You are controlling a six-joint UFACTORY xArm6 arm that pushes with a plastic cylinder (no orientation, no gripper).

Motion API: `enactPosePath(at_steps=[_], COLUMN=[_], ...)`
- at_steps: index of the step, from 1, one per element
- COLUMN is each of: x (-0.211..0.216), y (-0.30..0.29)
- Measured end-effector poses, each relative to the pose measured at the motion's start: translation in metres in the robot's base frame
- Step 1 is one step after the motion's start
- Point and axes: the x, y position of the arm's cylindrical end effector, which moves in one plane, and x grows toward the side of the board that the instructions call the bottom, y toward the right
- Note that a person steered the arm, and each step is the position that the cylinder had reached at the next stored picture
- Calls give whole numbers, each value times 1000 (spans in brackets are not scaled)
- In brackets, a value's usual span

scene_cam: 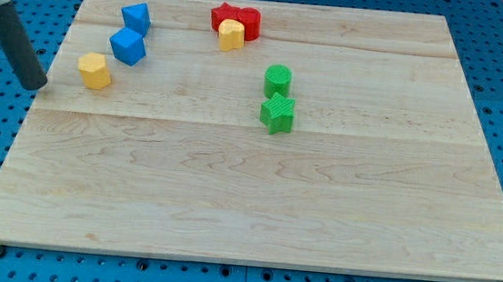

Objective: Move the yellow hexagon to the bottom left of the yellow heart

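One yellow hexagon [95,71] sits near the counter's [255,205] left edge, just right of my tip [34,84], well left of the yellow heart [232,34]; no fingers exist.

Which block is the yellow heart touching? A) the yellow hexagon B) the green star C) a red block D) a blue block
C: the yellow heart sits right against the red block near the view's top, while the yellow hexagon lies far off toward the view's left, near my tip.
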Motion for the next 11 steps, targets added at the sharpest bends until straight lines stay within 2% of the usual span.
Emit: enactPosePath(at_steps=[2, 5, 8, 9, 11], x=[-16, -17, -33, -33, -33], y=[0, 40, 183, 207, 213])
